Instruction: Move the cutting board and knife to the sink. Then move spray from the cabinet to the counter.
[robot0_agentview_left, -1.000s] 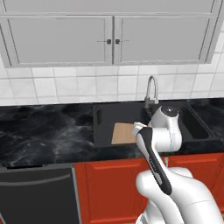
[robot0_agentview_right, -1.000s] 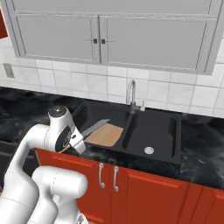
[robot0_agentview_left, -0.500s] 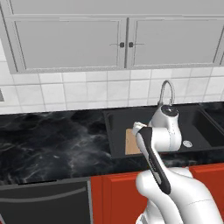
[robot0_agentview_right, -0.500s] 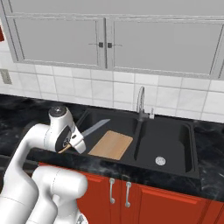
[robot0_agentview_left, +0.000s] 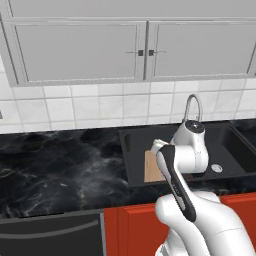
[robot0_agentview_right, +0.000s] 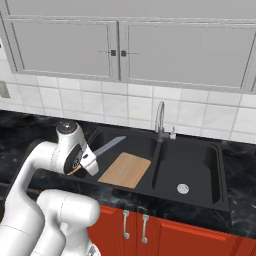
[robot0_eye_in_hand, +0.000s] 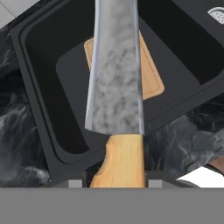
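My gripper (robot0_agentview_right: 79, 166) is shut on the knife's yellow-orange handle (robot0_eye_in_hand: 122, 162). It holds the knife over the front left corner of the sink (robot0_agentview_right: 192, 167). The grey blade (robot0_agentview_right: 107, 147) points out over the left basin (robot0_eye_in_hand: 43, 92). The light-tan cutting board (robot0_agentview_right: 125, 170) lies flat on the floor of that basin, under the blade (robot0_eye_in_hand: 116, 65). In the left base view my arm hides part of the cutting board (robot0_agentview_left: 151, 167). The spray is out of view.
A curved chrome faucet (robot0_agentview_right: 160, 120) rises behind the divider between the two basins. The black marble counter (robot0_agentview_left: 65, 170) stretches left of the sink. Grey wall cupboards (robot0_agentview_left: 80, 50) hang above white tiles. Red base cabinets (robot0_agentview_right: 165, 232) with silver handles sit below.
The whole picture has shifted: the base has driven, so the sink now sits further right in both base views. The knife stays in my grip in the same pose.
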